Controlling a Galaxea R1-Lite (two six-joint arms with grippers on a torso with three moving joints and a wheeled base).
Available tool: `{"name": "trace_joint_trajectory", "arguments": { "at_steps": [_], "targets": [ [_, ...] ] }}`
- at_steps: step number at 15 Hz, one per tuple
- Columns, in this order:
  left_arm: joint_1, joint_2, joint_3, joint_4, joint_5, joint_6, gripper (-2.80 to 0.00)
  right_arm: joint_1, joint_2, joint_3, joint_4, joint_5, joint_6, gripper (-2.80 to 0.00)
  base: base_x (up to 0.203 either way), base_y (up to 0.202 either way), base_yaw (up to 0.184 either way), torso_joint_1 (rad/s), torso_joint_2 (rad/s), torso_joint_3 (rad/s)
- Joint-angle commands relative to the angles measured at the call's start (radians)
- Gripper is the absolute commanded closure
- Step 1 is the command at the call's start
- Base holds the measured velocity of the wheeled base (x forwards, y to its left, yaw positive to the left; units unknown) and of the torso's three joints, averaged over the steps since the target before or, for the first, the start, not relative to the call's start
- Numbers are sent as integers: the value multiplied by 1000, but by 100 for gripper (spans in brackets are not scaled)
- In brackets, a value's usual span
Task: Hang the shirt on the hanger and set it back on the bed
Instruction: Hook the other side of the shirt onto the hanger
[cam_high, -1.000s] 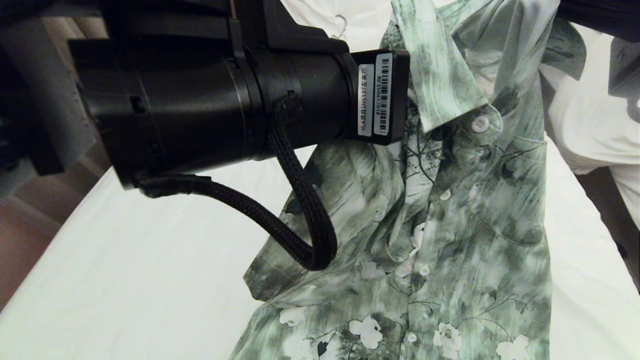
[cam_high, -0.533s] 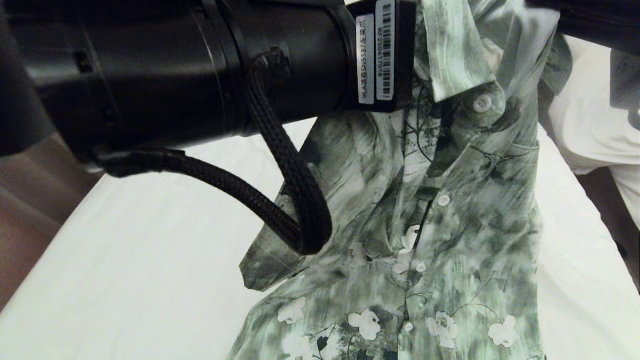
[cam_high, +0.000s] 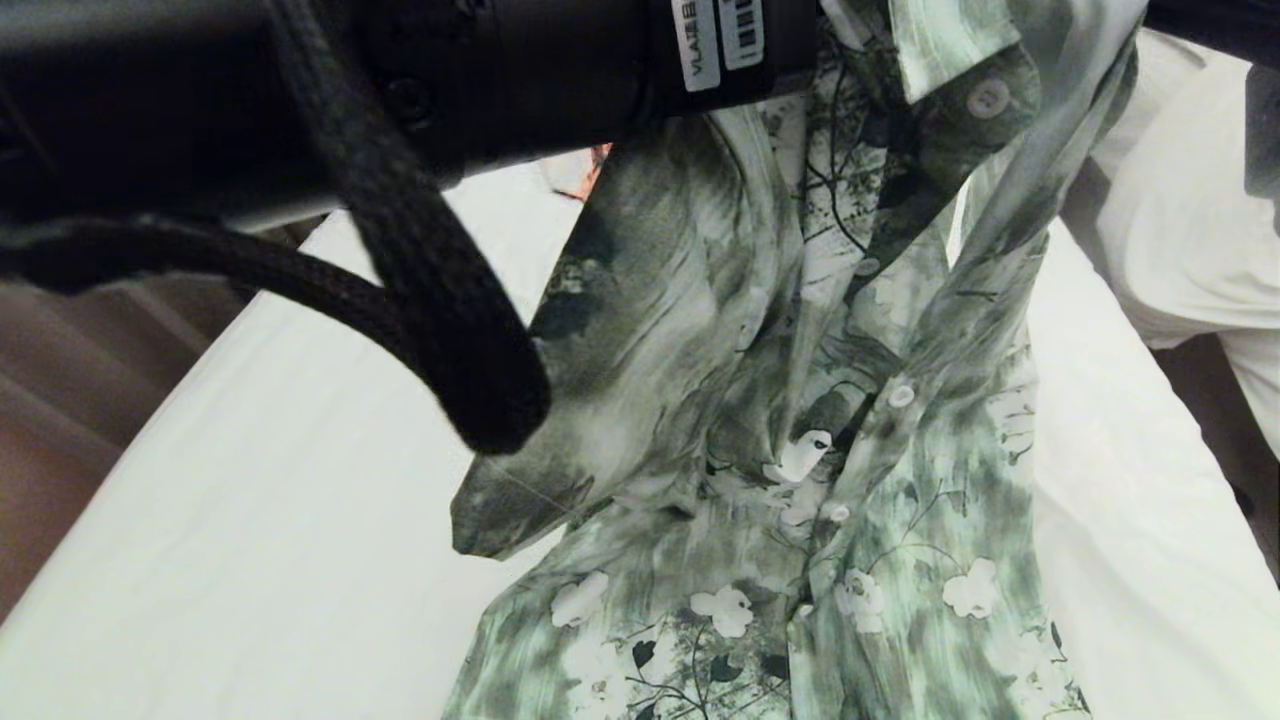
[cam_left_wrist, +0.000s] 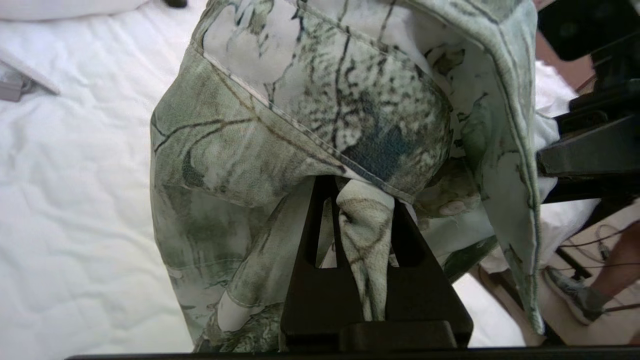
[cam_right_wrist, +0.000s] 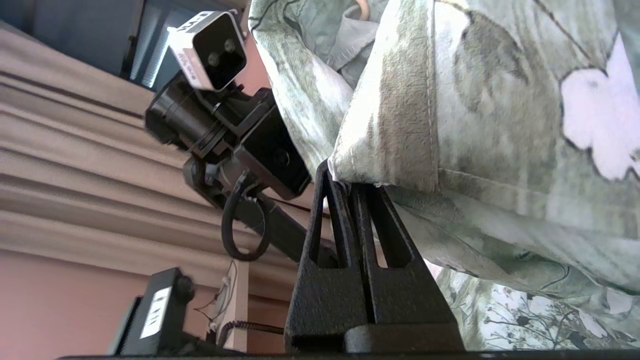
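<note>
The green-and-white floral shirt (cam_high: 800, 400) hangs from the top of the head view, with its lower part trailing on the bed (cam_high: 250, 520). My left arm (cam_high: 500, 80) crosses the top of that view, and its fingers are hidden there. Seen from the left wrist, my left gripper (cam_left_wrist: 360, 187) is shut on a bunched fold of the shirt (cam_left_wrist: 300, 100). My right gripper (cam_right_wrist: 345, 180) is shut on a hemmed edge of the shirt (cam_right_wrist: 475, 125). A thin cream curve (cam_right_wrist: 361, 9) among the collar folds may be the hanger. The rest of it is hidden.
Bunched white bedding (cam_high: 1180, 230) lies at the bed's right side. A brown curtain hangs along the left edge. A scrap of orange-red cloth (cam_high: 585, 170) shows behind the shirt. A person's leg and shoe (cam_left_wrist: 570, 295) stand beside the bed.
My left arm has lifted the shirt. Its collar and top button have climbed toward the top of the head view, and the cloth hangs narrower. My left arm has risen closer to the camera.
</note>
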Motion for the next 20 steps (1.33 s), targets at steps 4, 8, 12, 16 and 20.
{"name": "trace_joint_trajectory", "arguments": {
  "at_steps": [4,8,12,16,20],
  "targets": [
    [-46,-53,-14,-3,-3,37,0,3,-56,-1,4,8,5,0,0,0,0,0,0,0],
    [-66,-58,-7,-3,5,38,0,3,-74,5,9,3,5,0,0,0,0,0,0,0],
    [-66,-71,-7,-4,1,38,0,2,-82,6,16,-2,5,0,0,0,0,0,0,0],
    [-80,-99,-5,-4,-5,40,0,-1,-88,8,21,-5,3,0,0,0,0,0,0,0],
    [-88,-107,5,-4,-5,38,0,-3,-94,9,22,-8,3,-280,0,0,0,0,0,0]
  ]
}}
